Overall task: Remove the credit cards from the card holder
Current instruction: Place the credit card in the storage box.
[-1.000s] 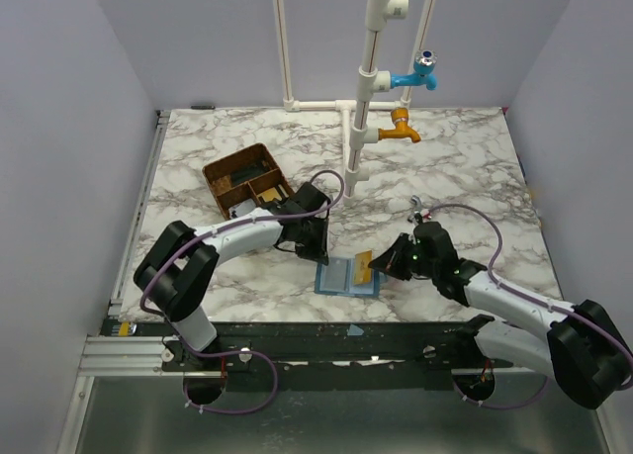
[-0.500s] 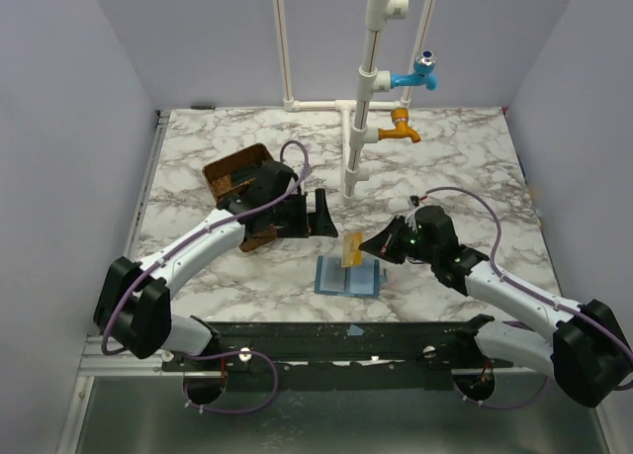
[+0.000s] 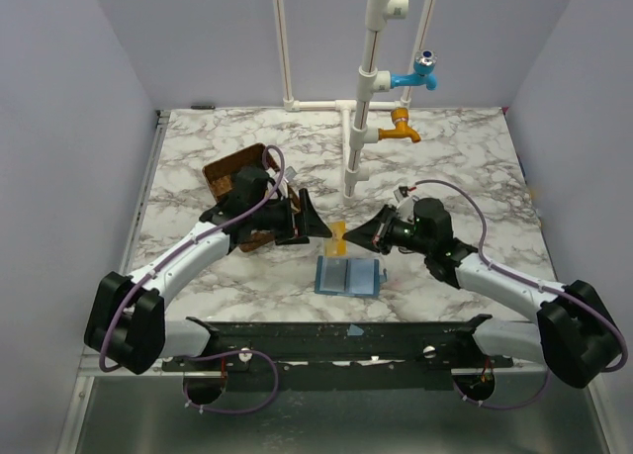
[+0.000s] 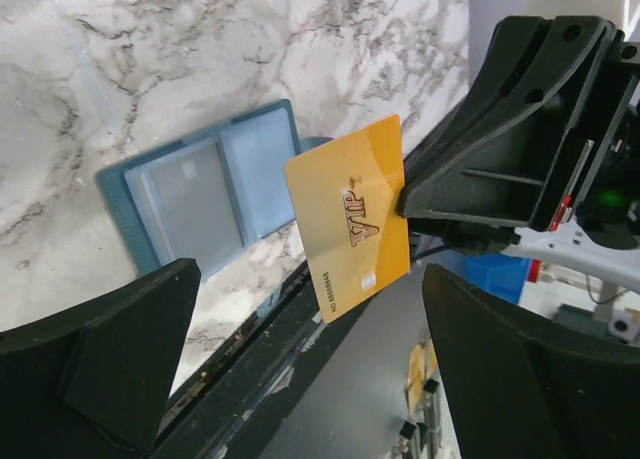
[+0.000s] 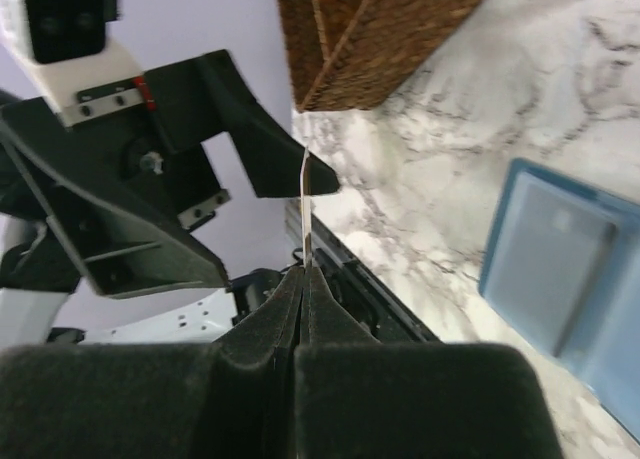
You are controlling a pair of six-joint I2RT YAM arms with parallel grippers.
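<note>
The blue card holder [image 3: 349, 275] lies flat on the marble near the front edge, with pale grey panels on its face [image 4: 200, 189]. My right gripper [image 3: 361, 233] is shut on the edge of a gold credit card [image 3: 338, 238] marked VIP [image 4: 355, 214] and holds it upright in the air above the holder's far side. In the right wrist view the card [image 5: 305, 204] shows edge-on, rising from the pinched fingertips [image 5: 305, 276]. My left gripper [image 3: 316, 221] is open and faces the card from the left. Its fingers [image 4: 120, 329] stand apart from the card on either side.
A brown divided tray [image 3: 229, 167] sits behind the left arm, at the back left. White pipes with a blue tap [image 3: 420, 73] and an orange tap [image 3: 401, 128] rise at the back centre. The table's front rail [image 3: 346, 330] runs just below the holder.
My left gripper has opened wide and swung from the holder up to face the card. My right gripper has lifted the gold card out and carried it up and to the left.
</note>
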